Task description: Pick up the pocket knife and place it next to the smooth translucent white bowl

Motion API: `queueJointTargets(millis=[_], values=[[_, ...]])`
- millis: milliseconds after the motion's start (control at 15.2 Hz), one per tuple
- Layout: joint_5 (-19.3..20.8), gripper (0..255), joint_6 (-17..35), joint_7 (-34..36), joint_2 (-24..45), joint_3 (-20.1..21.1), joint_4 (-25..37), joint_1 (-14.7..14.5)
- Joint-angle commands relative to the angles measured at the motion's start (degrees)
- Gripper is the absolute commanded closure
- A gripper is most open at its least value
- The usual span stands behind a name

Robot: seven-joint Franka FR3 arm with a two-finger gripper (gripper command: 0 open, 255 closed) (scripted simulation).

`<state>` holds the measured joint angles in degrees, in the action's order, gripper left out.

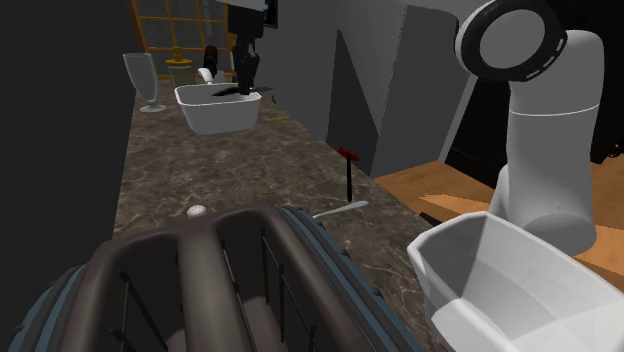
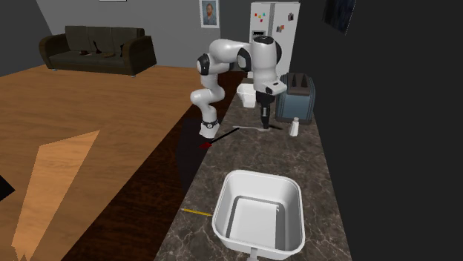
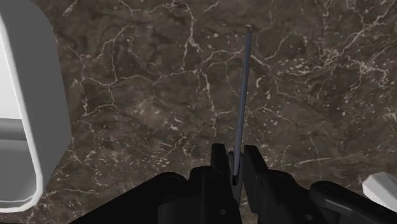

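Grey and thin, the pocket knife (image 3: 240,95) sticks out from the black gripper (image 3: 235,162) over the marbled counter (image 3: 159,83), just beside the white bowl (image 3: 25,108). Its fingers are clenched on the knife's near end, a hold that probably suits setting it down next to that bowl.

The desk (image 3: 159,95) is dark brown, marble-like stone with fine white veins, polished smooth. The pocket knife (image 3: 240,95) shows a thin grey blade, metallic with a dull sheen. The pincer (image 3: 235,167) is matt black. The white bowl (image 2: 221,215) is smooth with a soft gloss; plastic or ceramic cannot be told. The toaster (image 2: 297,96) has a dark ribbed shell and faintly shiny blue-grey sides. The goblet (image 1: 143,75) looks like clear glass. The floor (image 2: 89,111) is warm wood, and the sofa (image 2: 96,46) is dark, matt and leathery
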<state>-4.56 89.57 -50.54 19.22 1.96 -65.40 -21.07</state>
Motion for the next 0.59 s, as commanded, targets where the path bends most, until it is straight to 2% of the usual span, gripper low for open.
queueJointTargets(millis=[0,264,528], values=[[-0.1,255,3.15,0.38,-6.2,0.18,-9.31,-0.37],[-0.34,255,6.68,1.69,-16.59,0.86,-23.09,-1.23],[-0.76,255,8.55,3.24,-25.79,1.77,-33.99,-2.06]])
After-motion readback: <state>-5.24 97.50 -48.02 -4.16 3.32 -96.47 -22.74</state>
